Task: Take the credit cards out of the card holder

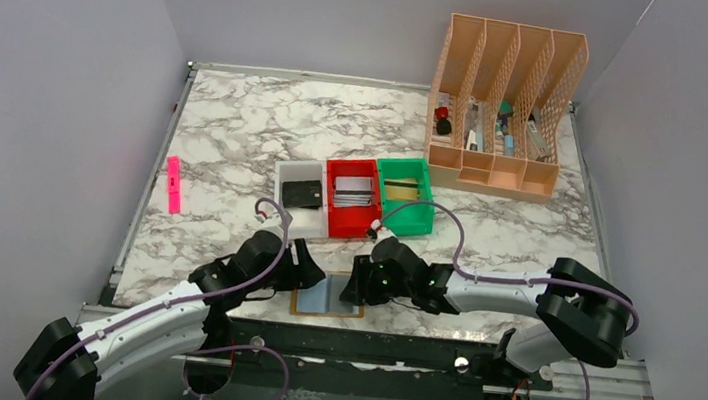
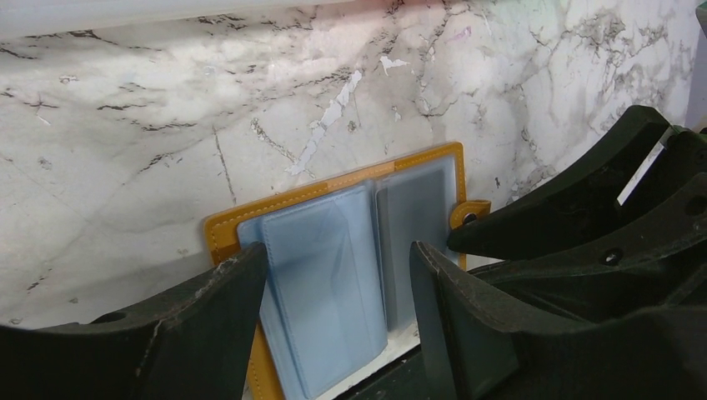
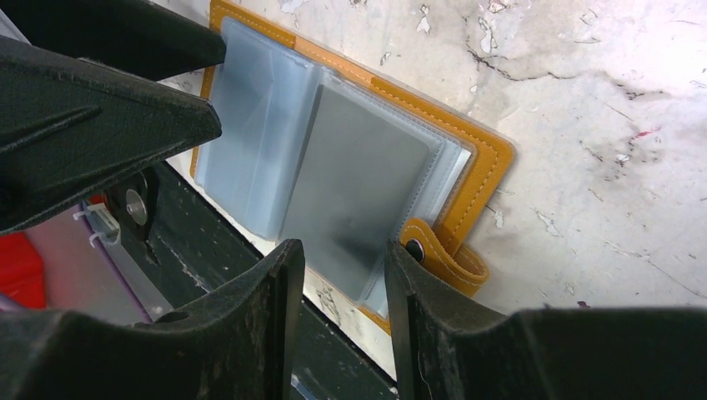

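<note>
The card holder [image 1: 328,297] lies open at the table's near edge, tan-brown with pale blue sleeves. In the left wrist view my left gripper [image 2: 333,257] is open, with its fingers astride the holder's left blue panel [image 2: 321,292]. In the right wrist view my right gripper [image 3: 342,248] is open just over the near edge of the right panel, where a grey card [image 3: 367,175] sits in a clear sleeve. The snap tab [image 3: 446,257] lies beside my right finger. In the top view the left gripper [image 1: 314,276] and the right gripper [image 1: 353,287] face each other over the holder.
A white bin [image 1: 283,174] with a black item, a red bin [image 1: 331,207] with cards and a green bin [image 1: 419,218] with a card stand behind the holder. An orange file organiser [image 1: 502,106] stands at the back right. A pink object [image 1: 174,185] lies at the left.
</note>
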### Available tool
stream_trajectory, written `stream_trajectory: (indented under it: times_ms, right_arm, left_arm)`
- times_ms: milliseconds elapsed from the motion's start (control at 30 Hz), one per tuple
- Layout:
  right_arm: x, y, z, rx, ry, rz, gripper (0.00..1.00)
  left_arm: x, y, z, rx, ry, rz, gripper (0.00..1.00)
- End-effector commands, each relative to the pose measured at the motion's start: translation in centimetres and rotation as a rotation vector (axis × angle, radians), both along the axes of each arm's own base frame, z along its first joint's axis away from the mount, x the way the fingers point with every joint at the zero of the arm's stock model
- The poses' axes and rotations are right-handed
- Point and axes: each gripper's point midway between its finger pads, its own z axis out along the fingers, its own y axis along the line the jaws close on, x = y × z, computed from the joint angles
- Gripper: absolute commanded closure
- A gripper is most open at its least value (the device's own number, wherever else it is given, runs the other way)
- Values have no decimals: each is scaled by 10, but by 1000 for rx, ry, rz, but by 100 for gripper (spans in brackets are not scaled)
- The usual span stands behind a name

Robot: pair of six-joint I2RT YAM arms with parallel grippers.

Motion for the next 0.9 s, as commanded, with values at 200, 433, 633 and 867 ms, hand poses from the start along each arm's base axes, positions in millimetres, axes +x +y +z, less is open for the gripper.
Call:
stream_trajectory:
  times_ms: [200,433,633,867]
  right_arm:
    - [-3,25,31,158,21,16,54]
    - [6,14,26,95,-2,-45,54]
    - [6,-11,6,-28,5,-92,53]
    - [1,-5,-6,-36,38,-58,53]
  left_arm:
    - [-6,3,-6,-21,-1,10,34]
    - [-6,2,-5,-28,-1,5,34]
    - [-6,2,-2,-32,-8,4,34]
    - [-5,1,-1,-31,-14,1,34]
